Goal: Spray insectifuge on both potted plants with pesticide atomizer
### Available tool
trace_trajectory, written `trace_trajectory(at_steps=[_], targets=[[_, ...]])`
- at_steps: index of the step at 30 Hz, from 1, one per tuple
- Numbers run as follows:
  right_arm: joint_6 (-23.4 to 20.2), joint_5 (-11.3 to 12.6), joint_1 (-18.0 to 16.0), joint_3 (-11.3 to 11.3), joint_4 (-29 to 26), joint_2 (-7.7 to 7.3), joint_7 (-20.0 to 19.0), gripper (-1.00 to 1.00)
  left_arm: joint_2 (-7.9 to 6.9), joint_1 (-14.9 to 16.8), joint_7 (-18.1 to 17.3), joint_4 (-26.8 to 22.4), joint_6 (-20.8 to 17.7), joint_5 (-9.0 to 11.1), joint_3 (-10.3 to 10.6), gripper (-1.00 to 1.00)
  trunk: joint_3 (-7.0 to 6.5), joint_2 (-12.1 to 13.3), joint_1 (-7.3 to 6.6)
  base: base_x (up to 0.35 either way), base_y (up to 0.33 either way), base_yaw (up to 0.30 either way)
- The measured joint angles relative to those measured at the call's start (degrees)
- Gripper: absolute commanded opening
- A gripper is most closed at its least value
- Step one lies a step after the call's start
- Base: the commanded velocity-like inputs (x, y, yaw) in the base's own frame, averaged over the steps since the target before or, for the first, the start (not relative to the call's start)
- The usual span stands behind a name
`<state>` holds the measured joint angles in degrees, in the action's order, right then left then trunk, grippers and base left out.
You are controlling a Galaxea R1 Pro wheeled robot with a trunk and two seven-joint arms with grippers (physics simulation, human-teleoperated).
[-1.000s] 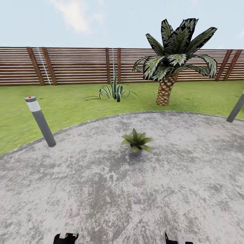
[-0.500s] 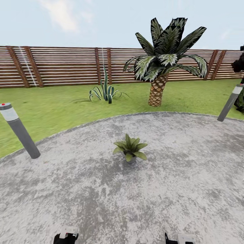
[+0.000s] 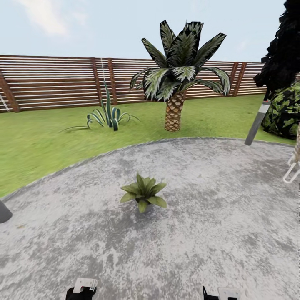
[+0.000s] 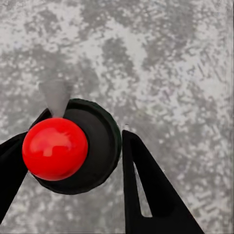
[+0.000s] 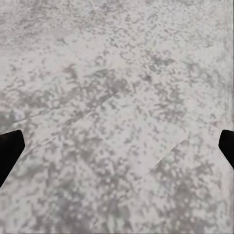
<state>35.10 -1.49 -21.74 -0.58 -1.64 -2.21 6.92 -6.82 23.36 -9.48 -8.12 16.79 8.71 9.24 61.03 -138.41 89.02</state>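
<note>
The pesticide atomizer [image 4: 100,146] is seen from above in the left wrist view as a dark green round body with a red ball top. My left gripper [image 4: 87,123] is shut on it, one black finger [image 4: 146,190] pressed to each side, above the grey patio. My right gripper [image 5: 119,141] is open over bare stone, with only its fingertips at the frame edges. One potted plant [image 3: 143,195], a low green rosette, sits on the patio [image 3: 216,216] ahead of me, slightly left of centre. Both grippers' tops, left [image 3: 81,291] and right [image 3: 218,293], peek in at the head view's lower edge.
A palm [image 3: 177,83] and a spiky striped agave [image 3: 106,114] grow on the lawn [image 3: 37,141] before the slatted fence [image 3: 54,83]. A grey lamp post [image 3: 257,123] and dark bushes [image 3: 285,108] stand at right, with a white chair leg [image 3: 291,173]. Another post base [image 3: 4,212] is at left.
The head view has swung to the right and moved closer, so plant, palm and posts slide left in the picture. Bushes and a chair leg come in at right. The arms hold still.
</note>
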Motion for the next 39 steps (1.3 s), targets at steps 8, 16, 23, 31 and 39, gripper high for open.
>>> trace_trajectory(at_steps=[8,16,23,31,39], targets=[[0.00,0.00,0.02,0.00,0.02,0.01,0.00,1.00,-0.01,-0.01,0.00,-0.02,0.00,0.00,0.00,-1.00,0.00,0.00,0.00,0.340,0.000,-0.092],[-0.03,0.00,-0.01,0.00,0.01,0.01,0.01,1.00,-0.01,-0.01,0.01,-0.02,0.01,0.00,0.00,-1.00,0.00,0.00,0.01,0.284,0.132,-0.001],[-0.03,0.00,-0.01,0.00,0.03,0.01,0.05,1.00,-0.02,-0.02,0.01,-0.02,0.02,0.00,0.00,-1.00,0.00,0.00,0.03,0.092,0.265,0.000],[0.00,-0.01,-0.01,0.00,0.06,0.01,0.08,1.00,-0.01,-0.02,0.00,-0.02,0.00,0.00,0.00,-1.00,0.00,0.00,0.04,0.002,0.030,0.000],[0.00,0.00,0.00,0.00,0.05,0.01,0.08,1.00,-0.01,-0.02,0.00,-0.02,0.00,0.00,0.00,-1.00,0.00,0.00,0.04,0.000,0.000,0.000]])
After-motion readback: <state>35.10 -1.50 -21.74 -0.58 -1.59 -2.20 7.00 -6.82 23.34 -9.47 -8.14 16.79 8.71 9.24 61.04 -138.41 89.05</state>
